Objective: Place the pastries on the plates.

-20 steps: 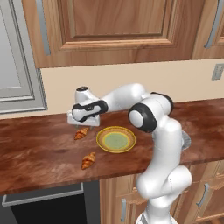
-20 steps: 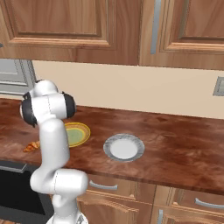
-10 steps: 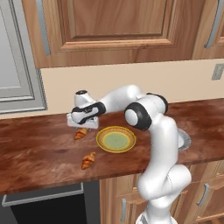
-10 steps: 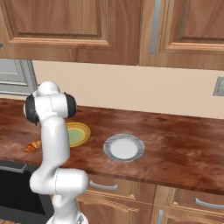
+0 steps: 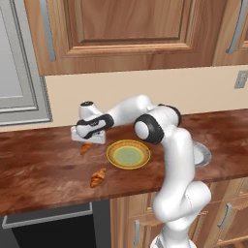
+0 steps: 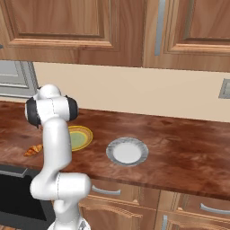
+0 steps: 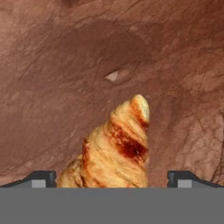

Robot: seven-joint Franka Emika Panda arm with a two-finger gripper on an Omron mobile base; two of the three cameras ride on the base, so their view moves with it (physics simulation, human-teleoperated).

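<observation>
Our pincer point(image 5: 87, 140) straddles the far croissant point(image 7: 111, 151), fingers apart; we judge that closing off-centre could squeeze it away across the worktop point(image 5: 43, 164).

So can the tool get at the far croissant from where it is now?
Probably yes: the tool hangs right over that croissant, fingertips open on either side, with nothing between them and the bare counter.

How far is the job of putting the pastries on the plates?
Nothing is done yet: the yellow-rimmed plate and the grey-white plate are bare. The gripper is low over the far croissant, which lies between its open jaws on the counter. The near croissant remains untouched.
</observation>
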